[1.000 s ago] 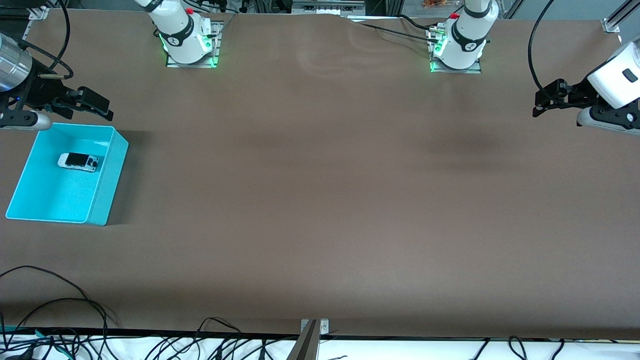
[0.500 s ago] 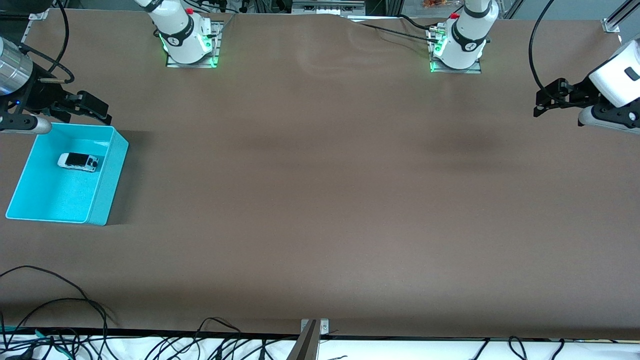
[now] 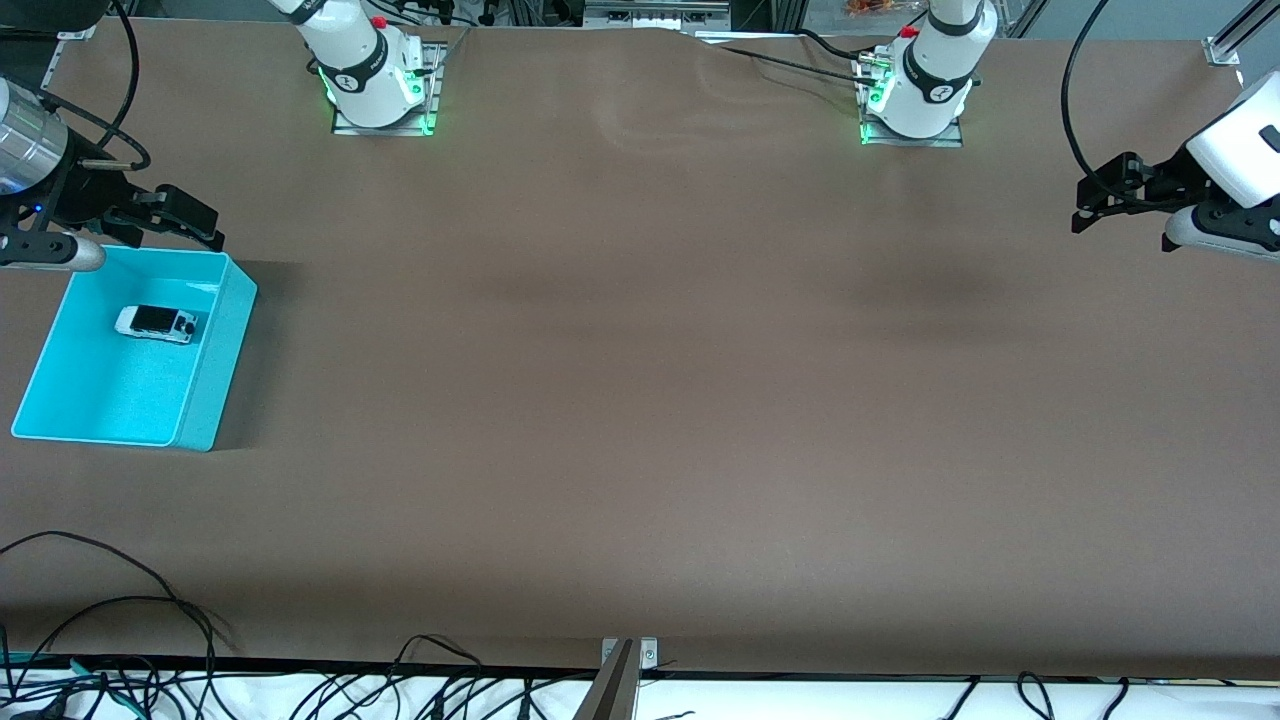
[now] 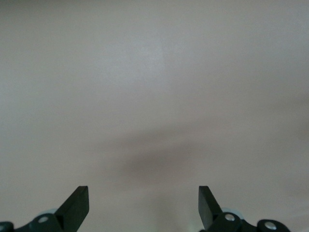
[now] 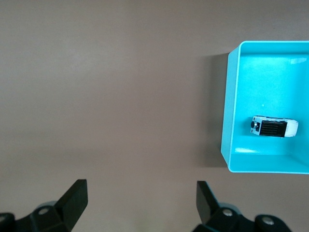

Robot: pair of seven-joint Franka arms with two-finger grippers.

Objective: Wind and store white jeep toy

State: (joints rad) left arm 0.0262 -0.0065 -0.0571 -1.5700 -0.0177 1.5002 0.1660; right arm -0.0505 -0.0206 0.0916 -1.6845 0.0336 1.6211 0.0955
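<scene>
The white jeep toy, boxy with a black roof, lies inside a cyan bin at the right arm's end of the table. In the right wrist view the jeep toy rests on the floor of the bin, off to one side of my right gripper. My right gripper hangs open and empty over the table beside the bin's rim. Over bare table at the left arm's end, my left gripper is open and holds nothing. The left wrist view shows only tabletop between the fingers of the left gripper.
The brown table surface stretches between the two arms. Both arm bases stand along the edge farthest from the front camera. Black cables and a metal bracket line the nearest edge.
Both grippers have barely moved. The jeep toy and the bin have not moved.
</scene>
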